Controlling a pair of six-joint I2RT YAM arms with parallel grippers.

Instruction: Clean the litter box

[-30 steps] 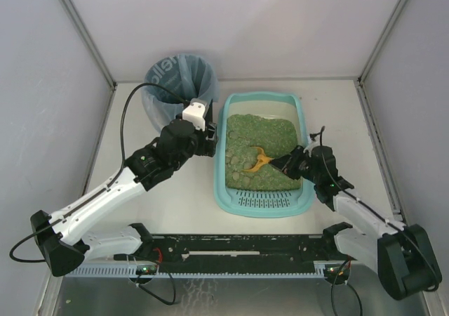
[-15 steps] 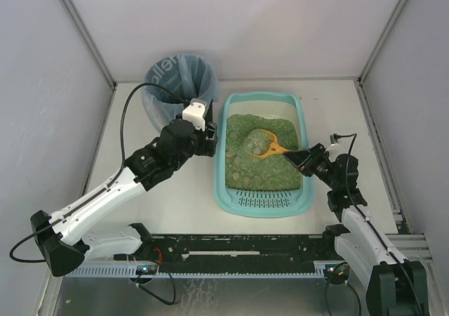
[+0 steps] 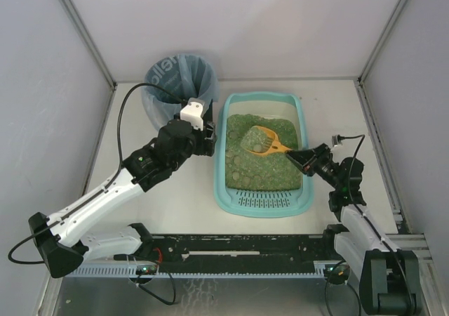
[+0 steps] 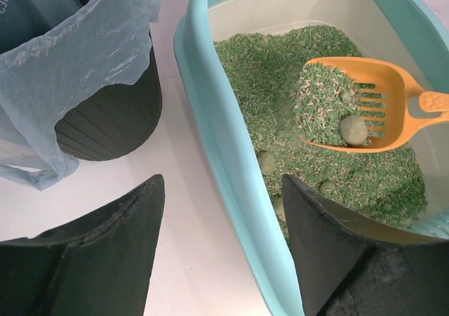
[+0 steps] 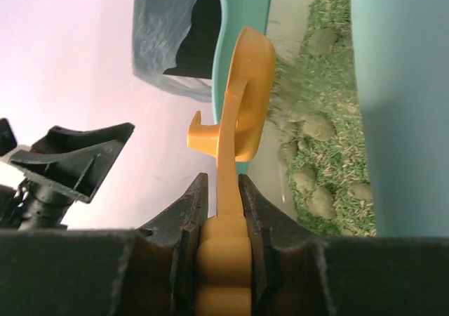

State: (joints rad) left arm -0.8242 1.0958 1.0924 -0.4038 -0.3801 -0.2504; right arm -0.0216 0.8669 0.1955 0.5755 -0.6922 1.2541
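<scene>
The light-teal litter box (image 3: 223, 182) lies at mid-table, holding green litter with several round clumps (image 4: 266, 163). My right gripper (image 3: 300, 156) is shut on the handle of the orange slotted scoop (image 3: 261, 142). It holds the scoop above the litter with a heap of litter and one clump (image 4: 353, 129) in its bowl. The right wrist view shows the scoop (image 5: 242, 98) edge-on between my fingers (image 5: 193, 211), beside the box wall (image 5: 400, 84). My left gripper (image 4: 221, 182) is open and hovers high beside the box's left rim (image 4: 210, 119), holding nothing.
A round black bin with a blue bag (image 3: 179, 84) stands at the box's far left corner, just beyond my left gripper (image 3: 209, 139). It also shows in the left wrist view (image 4: 84, 84). Grey walls enclose the table on three sides.
The scoop rose out of the near part of the litter and moved toward the far end, now loaded. My right arm drew back to the right. My left arm barely moved.
</scene>
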